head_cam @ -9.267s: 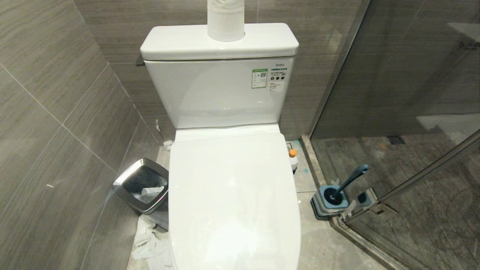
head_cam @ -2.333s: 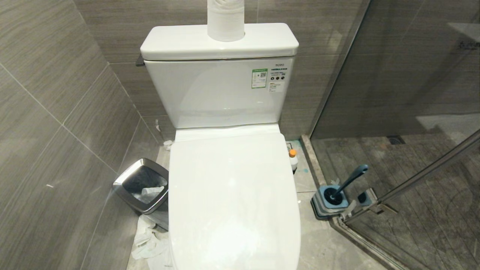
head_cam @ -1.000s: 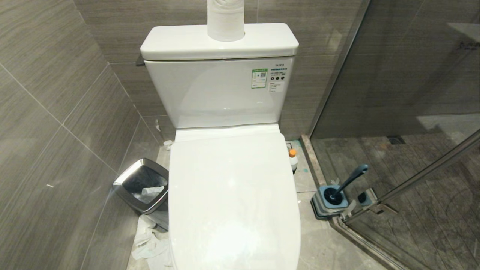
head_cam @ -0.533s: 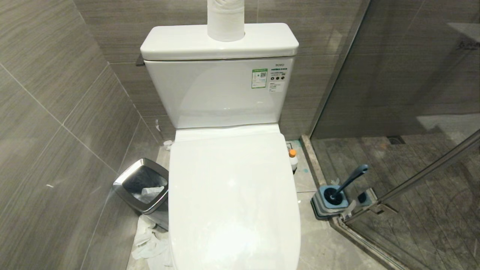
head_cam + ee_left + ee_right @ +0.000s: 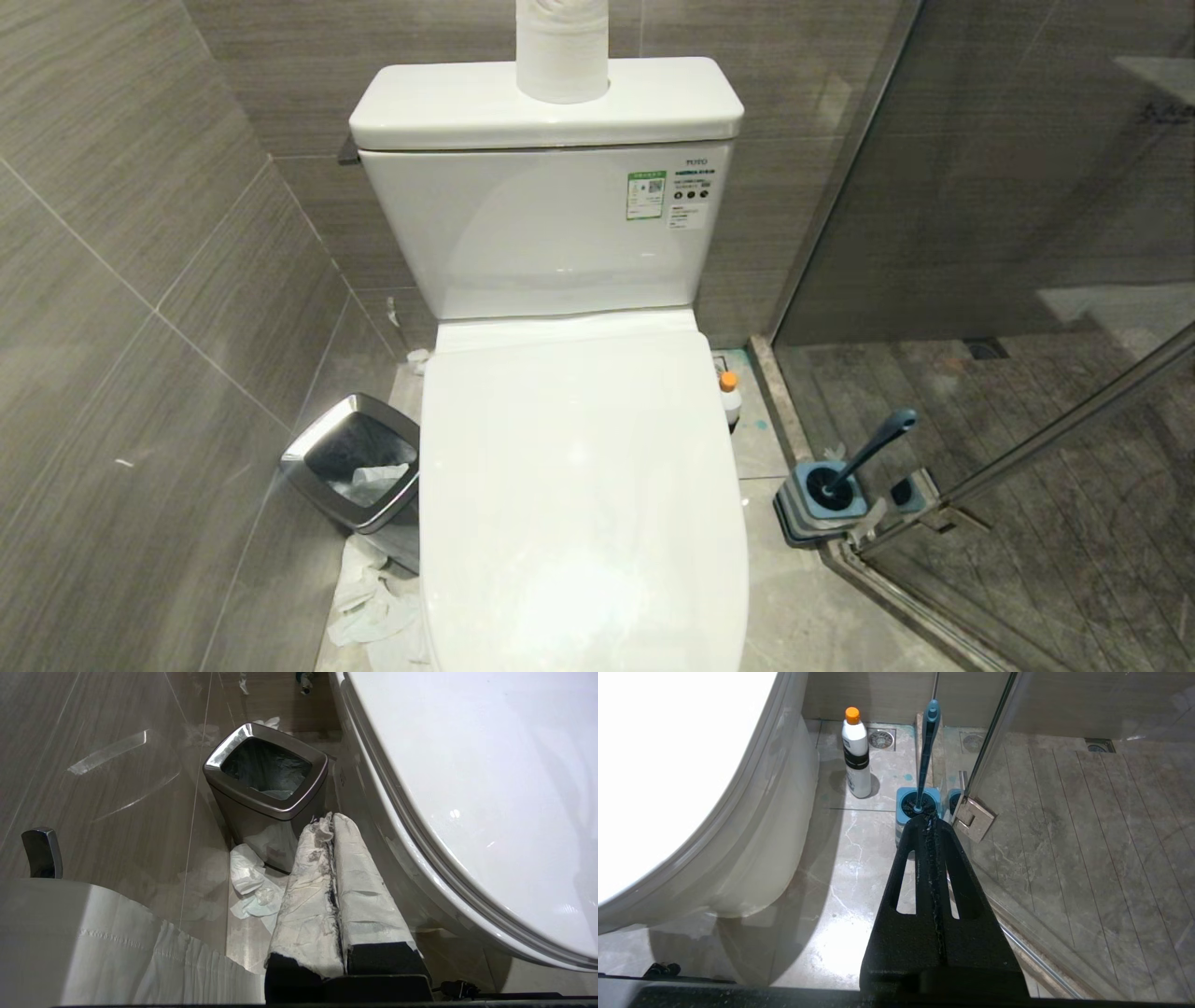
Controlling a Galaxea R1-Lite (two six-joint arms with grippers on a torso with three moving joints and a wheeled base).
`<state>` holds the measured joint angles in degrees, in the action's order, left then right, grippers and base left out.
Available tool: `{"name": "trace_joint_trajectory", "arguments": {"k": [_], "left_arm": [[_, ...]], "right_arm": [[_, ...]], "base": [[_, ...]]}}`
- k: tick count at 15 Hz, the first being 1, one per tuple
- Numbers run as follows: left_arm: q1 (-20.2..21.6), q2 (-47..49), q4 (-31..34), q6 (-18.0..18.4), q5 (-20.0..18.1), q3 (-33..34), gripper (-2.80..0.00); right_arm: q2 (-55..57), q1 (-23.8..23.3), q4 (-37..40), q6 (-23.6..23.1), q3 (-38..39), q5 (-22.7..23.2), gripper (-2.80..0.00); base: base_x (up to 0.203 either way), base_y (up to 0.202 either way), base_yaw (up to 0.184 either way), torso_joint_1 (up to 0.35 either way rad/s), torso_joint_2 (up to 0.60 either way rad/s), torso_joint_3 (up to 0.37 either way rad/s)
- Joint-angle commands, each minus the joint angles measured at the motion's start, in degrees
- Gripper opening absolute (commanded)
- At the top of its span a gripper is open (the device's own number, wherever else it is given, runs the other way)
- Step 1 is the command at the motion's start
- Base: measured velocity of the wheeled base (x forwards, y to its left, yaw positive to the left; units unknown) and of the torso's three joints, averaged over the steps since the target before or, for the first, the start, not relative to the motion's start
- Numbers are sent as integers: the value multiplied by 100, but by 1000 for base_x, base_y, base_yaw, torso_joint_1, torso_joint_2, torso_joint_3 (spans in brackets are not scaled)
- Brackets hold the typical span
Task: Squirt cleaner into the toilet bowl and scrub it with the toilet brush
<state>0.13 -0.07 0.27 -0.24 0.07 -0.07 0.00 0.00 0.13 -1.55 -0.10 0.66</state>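
no visible change, whole scene static

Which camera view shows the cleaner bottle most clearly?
The right wrist view: the cleaner stands whole and upright on the floor there, orange cap to base, beside the toilet. The head view shows only its cap and shoulder past the closed lid. The left wrist view does not show it.

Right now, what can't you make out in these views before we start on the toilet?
- Toilet bowl inside: hidden in every view by the closed lid.
- Toilet brush bristles: sunk in the holder, head and right wrist views.
- Cleaner bottle fill level: opaque; the lid partly hides it in the head view.
- Tissue roll top: cut off by the head view's edge.
- Waste bin contents: dark liner.
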Motion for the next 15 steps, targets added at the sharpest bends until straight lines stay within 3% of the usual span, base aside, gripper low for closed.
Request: {"name": "trace_joint_trajectory", "arguments": {"k": [1, 15], "left_arm": [[-3, 7, 0, -2, 1, -9, -280], [-5, 7, 0, -2, 1, -3, -280]], "right_arm": [[9, 0, 4, -3, 1, 4, -280], [9, 0, -5, 261, -8, -92, -280]], "base": [[0, 0, 0, 0, 0, 0], [0, 0, 0, 0, 0, 0]]}}
